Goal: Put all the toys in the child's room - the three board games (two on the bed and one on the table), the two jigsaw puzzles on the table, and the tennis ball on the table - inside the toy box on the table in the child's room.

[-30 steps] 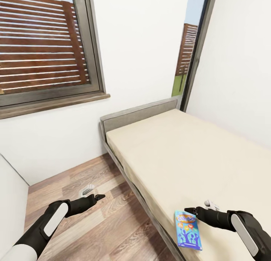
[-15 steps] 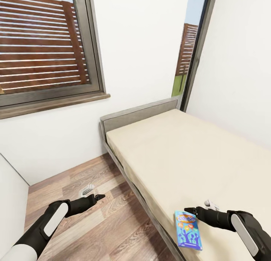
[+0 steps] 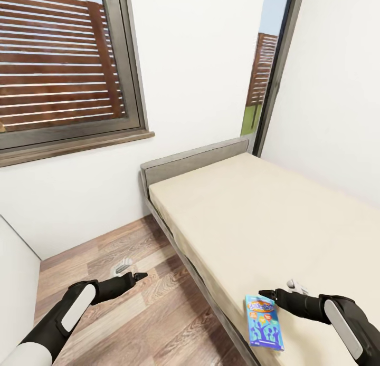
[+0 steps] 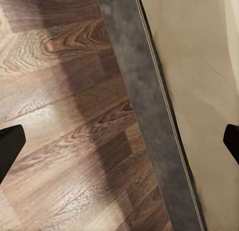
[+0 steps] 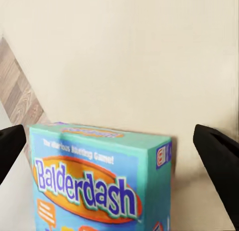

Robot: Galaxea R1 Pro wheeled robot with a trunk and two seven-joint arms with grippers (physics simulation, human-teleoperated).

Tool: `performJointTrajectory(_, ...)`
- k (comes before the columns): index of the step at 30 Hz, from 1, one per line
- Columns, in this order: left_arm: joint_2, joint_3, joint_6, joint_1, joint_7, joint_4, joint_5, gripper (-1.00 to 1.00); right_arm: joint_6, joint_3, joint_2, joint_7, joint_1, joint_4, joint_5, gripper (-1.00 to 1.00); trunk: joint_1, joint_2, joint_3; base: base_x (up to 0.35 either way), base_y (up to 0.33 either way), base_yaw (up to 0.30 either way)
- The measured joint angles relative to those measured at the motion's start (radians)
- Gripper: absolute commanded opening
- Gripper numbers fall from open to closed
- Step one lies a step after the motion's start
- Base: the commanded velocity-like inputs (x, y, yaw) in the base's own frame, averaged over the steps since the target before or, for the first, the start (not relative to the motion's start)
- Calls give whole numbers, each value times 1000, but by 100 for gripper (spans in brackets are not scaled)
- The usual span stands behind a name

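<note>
— What's around you?

— A bed (image 3: 274, 218) with a cream mattress runs from my lower right toward 12 o'clock, its grey headboard (image 3: 195, 163) against the white wall. A blue game (image 3: 263, 323) lies flat near the bed's near edge, at about 5 o'clock in the head view. In the right wrist view its lid reads "Balderdash".

— And your hands?

— My right hand (image 3: 278, 291) hovers over the mattress just beyond the game's far end, fingers spread wide, holding nothing. In the right wrist view the game (image 5: 102, 178) sits between the two fingertips, which are apart from it. My left hand (image 3: 133, 271) hangs over the wood floor (image 3: 137, 313) at about 7 o'clock, also wide open and empty.

— Anything in the way?

— The bed's grey side rail (image 4: 144, 121) runs between the floor and the mattress, close to my left hand. A window (image 3: 63, 65) with a brown slatted fence behind it sits at 11 o'clock, and a narrow one (image 3: 264, 65) at 1 o'clock. A white panel (image 3: 16, 287) stands at my far left.
</note>
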Motion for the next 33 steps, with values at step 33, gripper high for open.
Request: performJointTrajectory(33,-1,-5,-2,0,1,-1,1,100,-247,-25,-10,5,10,-337,23,100,0,0,0,0,0,0)
